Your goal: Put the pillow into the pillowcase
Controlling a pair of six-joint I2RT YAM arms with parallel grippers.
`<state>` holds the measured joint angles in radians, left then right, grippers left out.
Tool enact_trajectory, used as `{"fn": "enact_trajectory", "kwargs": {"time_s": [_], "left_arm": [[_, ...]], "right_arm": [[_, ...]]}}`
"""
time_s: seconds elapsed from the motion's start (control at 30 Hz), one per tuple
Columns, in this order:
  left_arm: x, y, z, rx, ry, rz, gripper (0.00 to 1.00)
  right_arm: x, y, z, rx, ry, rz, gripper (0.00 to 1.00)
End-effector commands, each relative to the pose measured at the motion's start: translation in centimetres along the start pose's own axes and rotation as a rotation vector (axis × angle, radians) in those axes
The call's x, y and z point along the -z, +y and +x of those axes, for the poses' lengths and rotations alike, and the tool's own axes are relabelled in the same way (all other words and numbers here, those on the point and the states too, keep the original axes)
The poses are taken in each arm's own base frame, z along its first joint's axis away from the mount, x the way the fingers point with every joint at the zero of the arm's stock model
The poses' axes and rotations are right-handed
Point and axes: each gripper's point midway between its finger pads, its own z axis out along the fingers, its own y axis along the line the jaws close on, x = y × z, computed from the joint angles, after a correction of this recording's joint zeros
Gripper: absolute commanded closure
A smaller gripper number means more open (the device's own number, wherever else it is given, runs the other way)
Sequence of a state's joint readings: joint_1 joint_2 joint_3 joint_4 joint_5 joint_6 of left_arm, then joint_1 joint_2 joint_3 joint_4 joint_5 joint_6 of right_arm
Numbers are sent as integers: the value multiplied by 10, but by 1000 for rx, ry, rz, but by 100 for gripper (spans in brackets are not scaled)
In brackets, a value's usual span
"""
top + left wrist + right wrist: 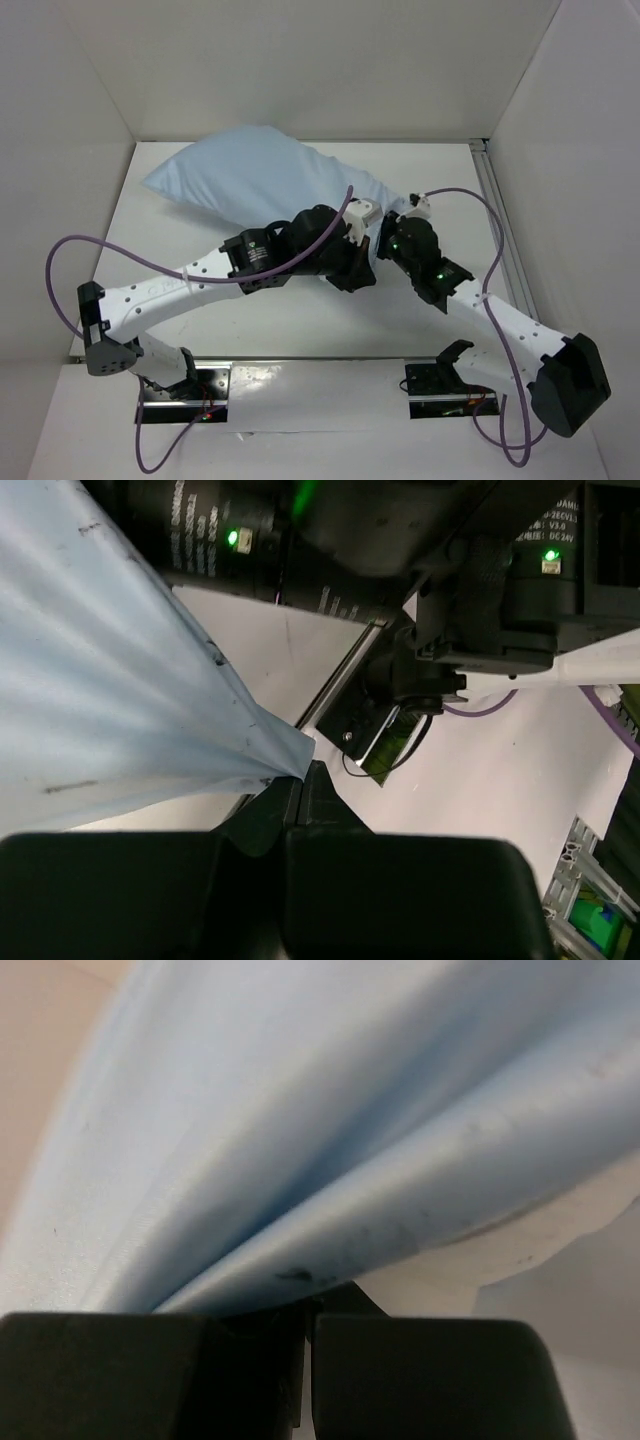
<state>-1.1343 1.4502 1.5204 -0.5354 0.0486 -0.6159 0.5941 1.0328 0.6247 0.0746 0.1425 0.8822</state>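
Note:
The light blue pillowcase (pixel 250 175) lies plump at the back left of the table, its narrow end drawn toward the middle. My left gripper (pixel 362 228) is shut on a corner of that end; in the left wrist view the cloth (pixel 120 680) runs into the closed fingertips (pixel 300 780). My right gripper (pixel 388 225) is close beside it, shut on the pillowcase edge (pixel 330 1160) at its tips (pixel 310 1305). The white pillow is not plainly visible. A pale surface (pixel 540 1240) shows under the cloth edge, and I cannot tell whether it is the pillow.
White walls enclose the table (pixel 300 320) at the left, back and right. A metal rail (pixel 500 220) runs along the right edge. The two arms cross close together at the middle, with purple cables (pixel 70 260) looping out at both sides.

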Motion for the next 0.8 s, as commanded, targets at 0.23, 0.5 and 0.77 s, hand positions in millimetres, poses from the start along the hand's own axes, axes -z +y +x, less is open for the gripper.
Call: {"fn": "enact_trajectory", "kwargs": {"time_s": [0.23,0.5,0.77], "left_arm": [[20,-47,-39,-35,-75,239,100],[-10,-96,-11,-49,59,460,100],[4,14,1,13,40,-133,27]], "right_arm": [[-9,0,-2,-177,-81,-113,100],[-39,-2,-16,-141,-55,-75,100],[-9,8,-21,-154,-64,-143,100]]}}
